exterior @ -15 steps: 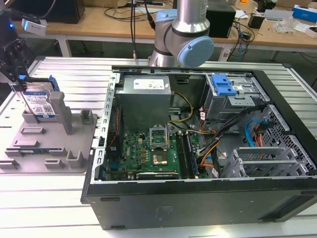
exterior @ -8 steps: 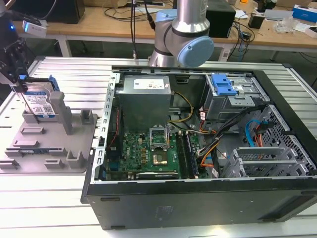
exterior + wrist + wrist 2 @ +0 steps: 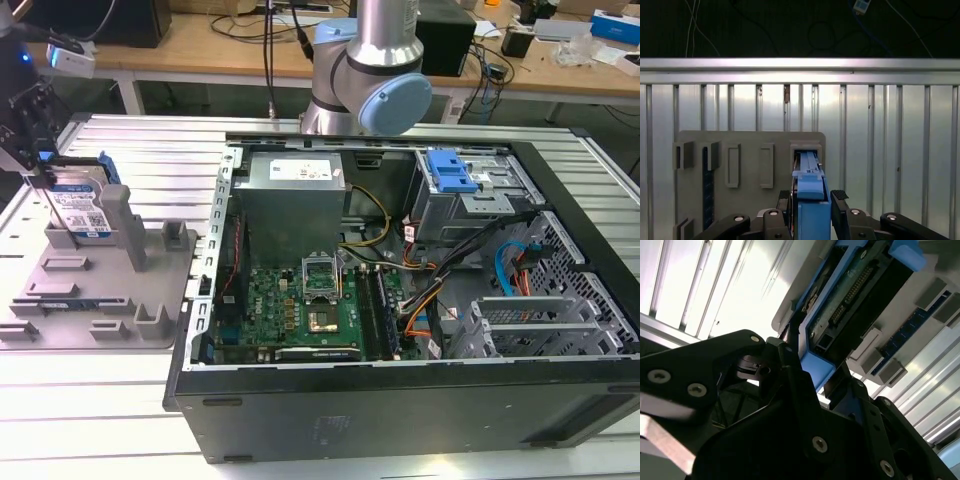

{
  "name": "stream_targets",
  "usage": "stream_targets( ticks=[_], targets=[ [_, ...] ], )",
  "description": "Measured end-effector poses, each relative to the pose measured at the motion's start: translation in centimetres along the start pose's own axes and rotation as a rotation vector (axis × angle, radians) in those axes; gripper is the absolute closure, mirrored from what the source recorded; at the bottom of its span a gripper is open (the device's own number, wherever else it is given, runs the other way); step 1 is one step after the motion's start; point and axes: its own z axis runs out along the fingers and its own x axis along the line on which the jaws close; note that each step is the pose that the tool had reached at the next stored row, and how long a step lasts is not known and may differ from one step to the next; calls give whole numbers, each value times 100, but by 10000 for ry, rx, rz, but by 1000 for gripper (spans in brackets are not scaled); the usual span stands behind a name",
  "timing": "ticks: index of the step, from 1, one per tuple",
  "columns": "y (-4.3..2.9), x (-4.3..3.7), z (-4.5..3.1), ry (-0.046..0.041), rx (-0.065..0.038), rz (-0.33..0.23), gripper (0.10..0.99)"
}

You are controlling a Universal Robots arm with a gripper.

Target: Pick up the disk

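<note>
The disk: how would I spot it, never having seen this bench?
Start at the open computer case; a grey tray lies to the exterior view's left of it. At the tray's far left end the disk stands on edge in the gripper: the one silver slab with a blue rim and white-and-blue label among plain grey blocks.

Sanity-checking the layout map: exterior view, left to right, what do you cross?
gripper, closed on the disk → disk, upright in the grey holder tray → then inside the open computer case: power supply → blue latch → metal cage
</note>
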Motion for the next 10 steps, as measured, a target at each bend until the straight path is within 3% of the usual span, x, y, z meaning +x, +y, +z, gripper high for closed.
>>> stream_targets(
  ticks=[10],
  targets=[
    [0, 11, 4, 0, 1, 6, 635]
  ],
)
